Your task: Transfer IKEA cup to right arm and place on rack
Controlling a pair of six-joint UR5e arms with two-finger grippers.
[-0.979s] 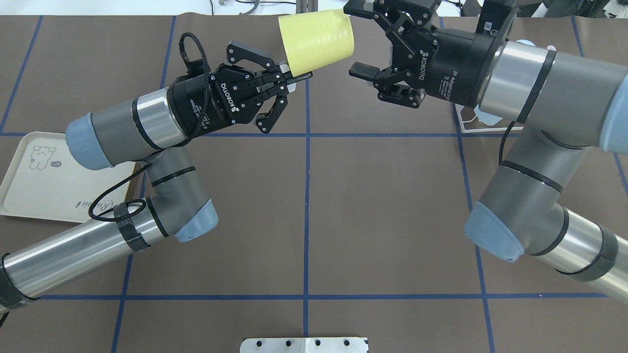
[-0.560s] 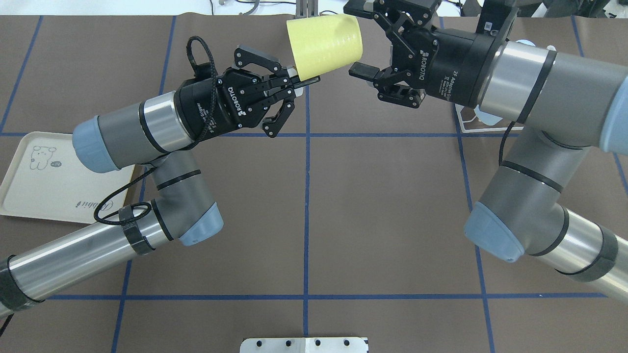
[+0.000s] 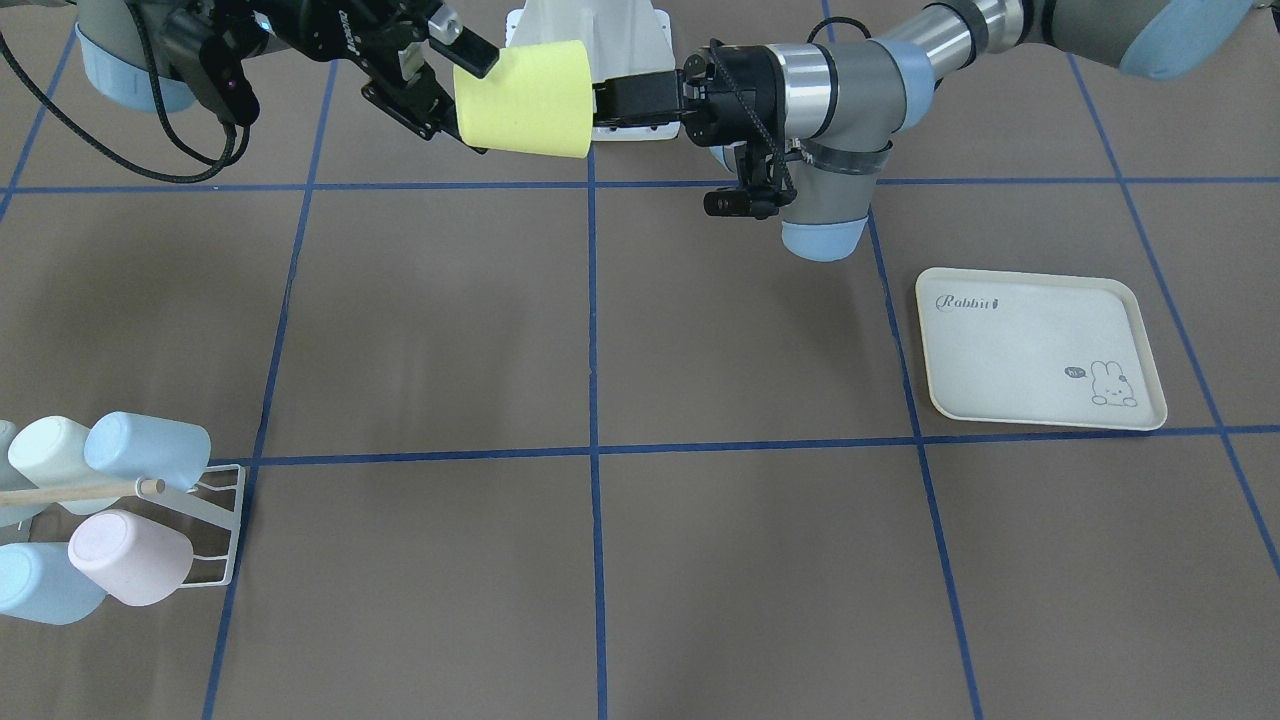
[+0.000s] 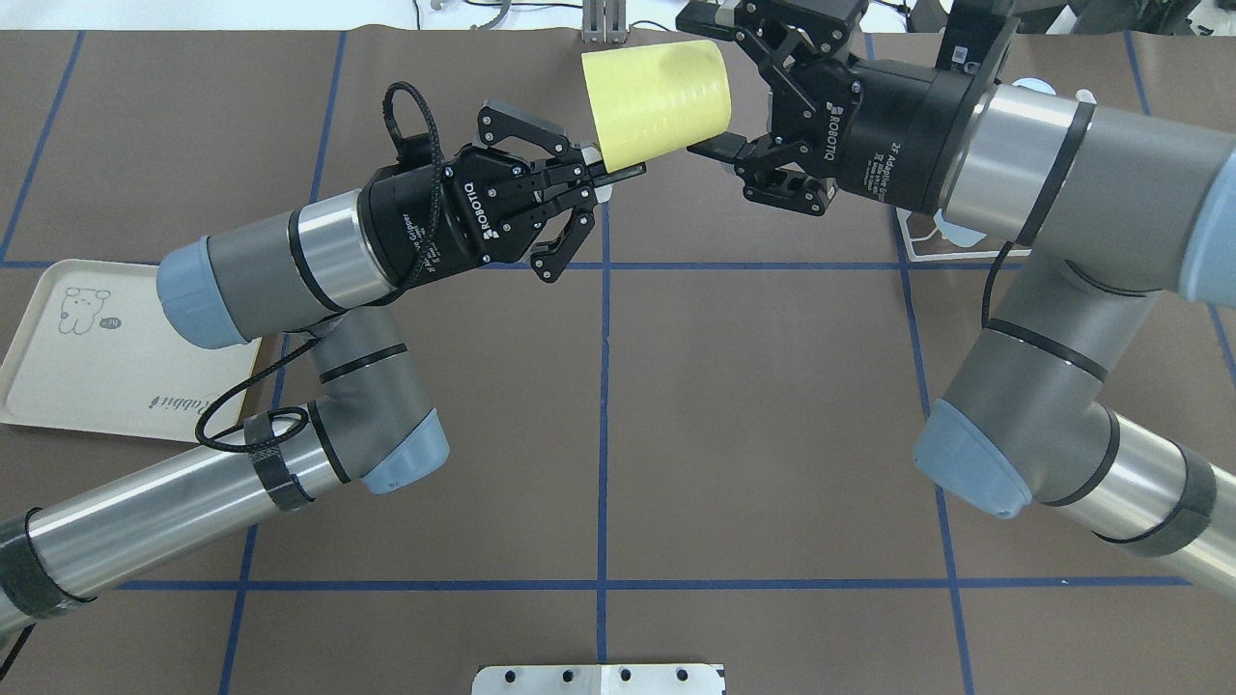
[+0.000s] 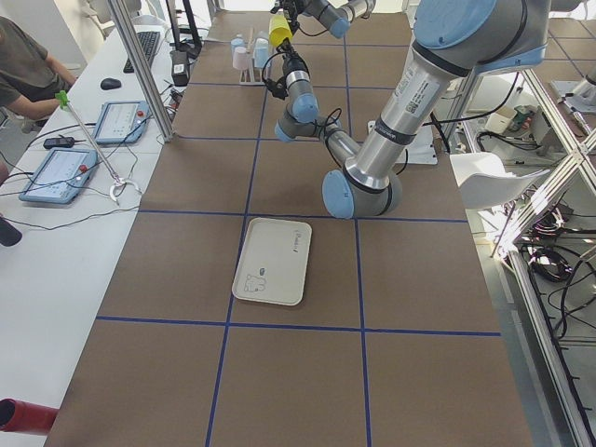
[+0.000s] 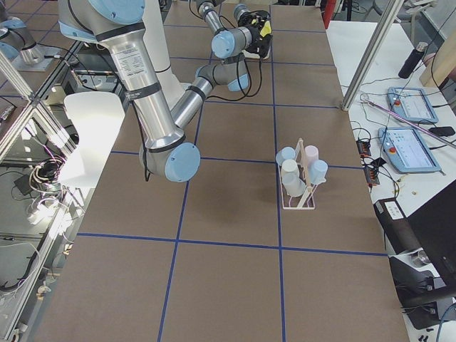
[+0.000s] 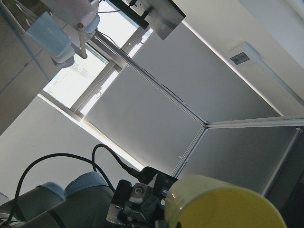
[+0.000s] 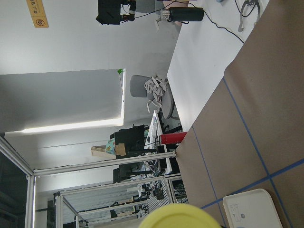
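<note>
Since a second ago, the left gripper [image 4: 614, 176] has carried the pale yellow plastic cup [image 4: 655, 97] rightward. Its closed end now sits between the spread fingers of the right gripper [image 4: 703, 82]. The left's fingers are pinched on the cup's rim wall; the right's stand wide apart, gripping nothing. The cup is held in the air between the two arms, well apart from the small white wire rack [image 3: 237, 525]. The right should close squarely across the cup's body before the left lets go.

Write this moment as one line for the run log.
phase: handover | left pincer: shut on yellow cup rim | right pincer: open, straddling cup base | rack: not yet reached
</note>
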